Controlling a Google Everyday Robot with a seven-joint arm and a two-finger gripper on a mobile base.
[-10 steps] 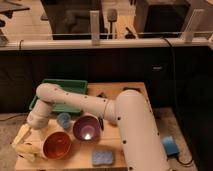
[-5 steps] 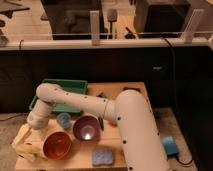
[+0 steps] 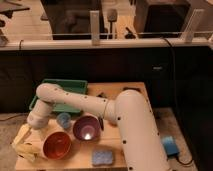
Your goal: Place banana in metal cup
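Note:
My gripper (image 3: 22, 140) is at the table's front left corner, at the end of the white arm (image 3: 75, 102) that reaches across from the right. A small pale yellow banana (image 3: 29, 151) shows just below the gripper, left of the orange bowl (image 3: 56, 145). I cannot tell whether the gripper holds it. The metal cup (image 3: 87, 128), shiny with a purplish inside, stands upright right of the orange bowl, about a bowl's width from the gripper.
A small blue cup (image 3: 63, 120) stands behind the orange bowl and the metal cup. A blue sponge (image 3: 102, 158) lies near the front edge. A green tray (image 3: 62, 89) sits at the back left. A blue object (image 3: 169, 145) lies on the floor at right.

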